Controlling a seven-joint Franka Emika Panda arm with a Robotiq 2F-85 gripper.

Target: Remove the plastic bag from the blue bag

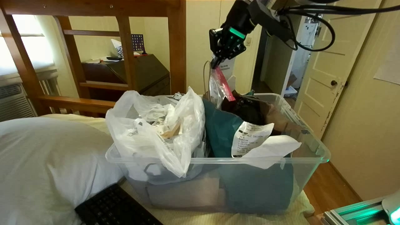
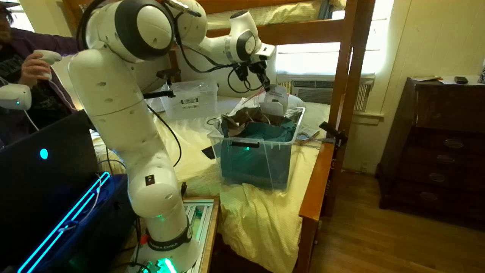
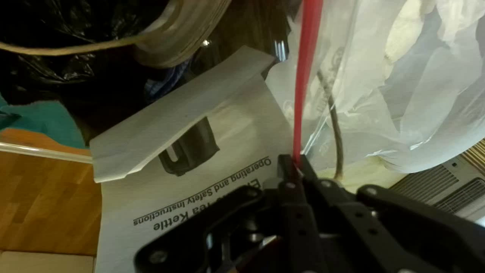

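black gripper (image 3: pixel 297 161) pinches the red-edged plastic bag (image 1: pixel 221 86) beneath it; removal seems in hand (blue bag (image 1: pixel 222 125) lower down), next needing a lift clear.

Walls (image 2: pixel 435 41) pale yellow. Window (image 2: pixel 326 60) blown out to white, the strongest light here; air conditioner (image 2: pixel 316 94) set just below the glare. Bunk bed (image 1: pixel 176 47) of reddish-brown wood, upper rail (image 1: pixel 78 8) crossing the top of an exterior view; yellow bedspread (image 2: pixel 261 227) rumpled, hanging over the edge. Dark slant-front desk (image 2: pixel 432 110) in both exterior views, drawers (image 2: pixel 416 167) down its front. Cream panelled door (image 1: pixel 326 68) standing open, round dark knob (image 1: pixel 333 82), paint worn along its edge; light switch (image 1: pixel 248 41) nearby, pale sheet (image 1: pixel 389 67) on the wall beyond. Floor (image 2: pixel 360 235): brown wood, dull sheen.
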